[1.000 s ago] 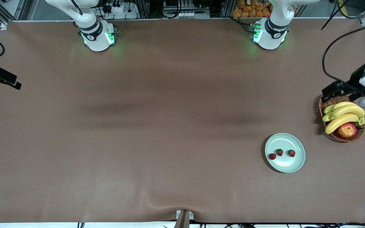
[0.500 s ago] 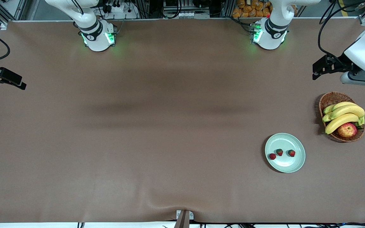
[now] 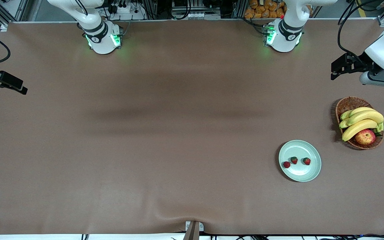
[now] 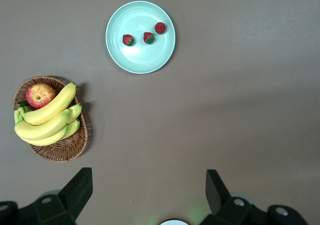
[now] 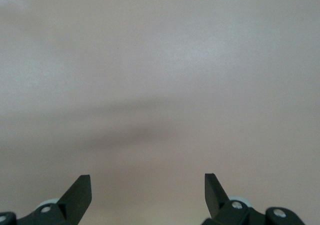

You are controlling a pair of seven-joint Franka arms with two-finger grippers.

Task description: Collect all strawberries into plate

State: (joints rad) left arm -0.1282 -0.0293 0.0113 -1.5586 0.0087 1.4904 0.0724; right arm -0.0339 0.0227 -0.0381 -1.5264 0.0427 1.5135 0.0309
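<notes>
All three strawberries (image 3: 294, 160) lie on the plate (image 3: 313, 170), spaced in a short row and clear of its rim, so the collecting looks finished and the step in hand is, by my reading, parking the arms. Done well, that means keeping both arms high and away from the plate so nothing gets nudged. The left end effector (image 3: 337, 69) hangs empty with its fingers apart over bare worktop (image 3: 165, 133) at the left arm's end, above the basket (image 3: 348, 104) of bananas (image 3: 362, 121) and apple (image 3: 365, 136) in the front view. The right end effector (image 3: 20, 89) waits with fingers apart and empty over the worktop's edge at the right arm's end. The plate sits fairly near the front edge, the basket close to the end edge; the middle is open room.
</notes>
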